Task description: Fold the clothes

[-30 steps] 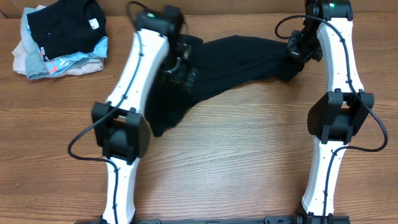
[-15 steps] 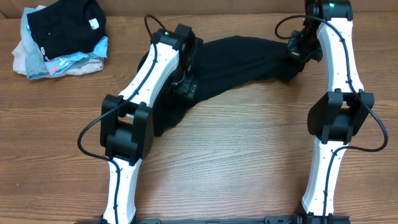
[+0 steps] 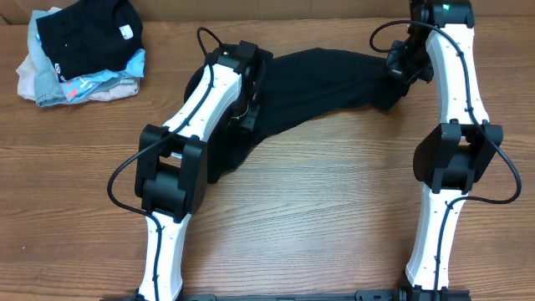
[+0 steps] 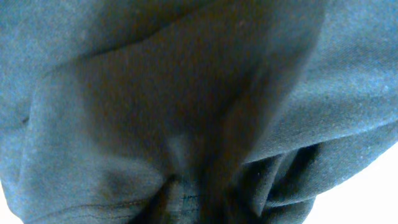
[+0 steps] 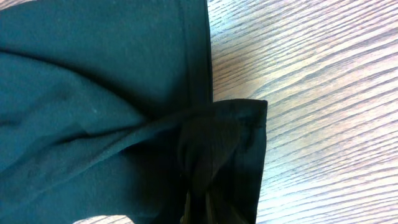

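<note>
Now, from overhead, the black T-shirt point(image 3: 326, 79) lies bunched in a band near the far edge of the table point(image 3: 334, 217). It runs from the middle toward the far right corner, and one lobe trails back toward the near edge beneath the left arm point(image 3: 201, 100). A second ago the left claw point(image 3: 247, 107) stood spread wide at the cloth's left side; it has since come down to the shirt. Here it is dark against dark cloth, so I cannot tell how its jaws stand. The right claw point(image 3: 396, 77) has not shifted from the shirt's right end. A pile of other garments point(image 3: 84, 79) sits in the far left corner, well apart (no part of this move).

In the left wrist view, black T-shirt point(image 4: 186, 93) fills the frame. Its folds converge toward the bottom centre, but no fingertips can be made out, so a pinch is likely but not certain.

In the right wrist view, the shirt's hemmed corner point(image 5: 217, 137) gathers down to the bottom edge, where the right claw, pressed together, pinches it. Bare table point(image 5: 311, 93) shows alongside.

This looks like the taking of a second hold. If it catches, the shirt can be lifted and spread flat; folding proper has not yet begun.
</note>
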Controlling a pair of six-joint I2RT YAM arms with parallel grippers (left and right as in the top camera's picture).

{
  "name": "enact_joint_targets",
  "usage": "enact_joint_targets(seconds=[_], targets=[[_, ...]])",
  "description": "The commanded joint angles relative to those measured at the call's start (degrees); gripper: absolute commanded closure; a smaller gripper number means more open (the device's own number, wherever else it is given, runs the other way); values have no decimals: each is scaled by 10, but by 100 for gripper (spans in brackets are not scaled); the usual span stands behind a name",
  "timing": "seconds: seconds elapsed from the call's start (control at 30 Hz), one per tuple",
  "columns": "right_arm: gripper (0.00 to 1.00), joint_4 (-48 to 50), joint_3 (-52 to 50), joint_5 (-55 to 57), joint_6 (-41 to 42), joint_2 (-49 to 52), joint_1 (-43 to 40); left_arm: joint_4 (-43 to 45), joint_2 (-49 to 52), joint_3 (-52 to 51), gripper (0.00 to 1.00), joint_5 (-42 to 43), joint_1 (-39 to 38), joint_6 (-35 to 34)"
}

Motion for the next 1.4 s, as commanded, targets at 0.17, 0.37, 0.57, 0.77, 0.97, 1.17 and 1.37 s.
enact_joint_targets(seconds=[0.17, 0.37, 0.57, 0.77, 0.97, 1.17, 1.37], targets=[[96, 2, 17, 1, 1, -3, -4, -20, 6, 20, 96, -20, -3, -19], [88, -4, 17, 1, 1, -3, -4, -100, -11, 89, 96, -63, -3, -59], [91, -14, 17, 0, 1, -3, -4, -150, -79, 132, 96, -34, -4, -63], [96, -41, 17, 1, 1, -3, -4, -193, -138, 132, 96, -33, -4, -63], [96, -86, 17, 17, 0, -6, -7, -238, -169, 132, 96, -2, -4, -68], [0, -97, 17, 26, -6, -6, -7, -255, -198, 130, 96, 57, -5, -58], [0, -97, 17, 20, -6, -6, -7, -254, -200, 129, 96, 56, -4, -58]])
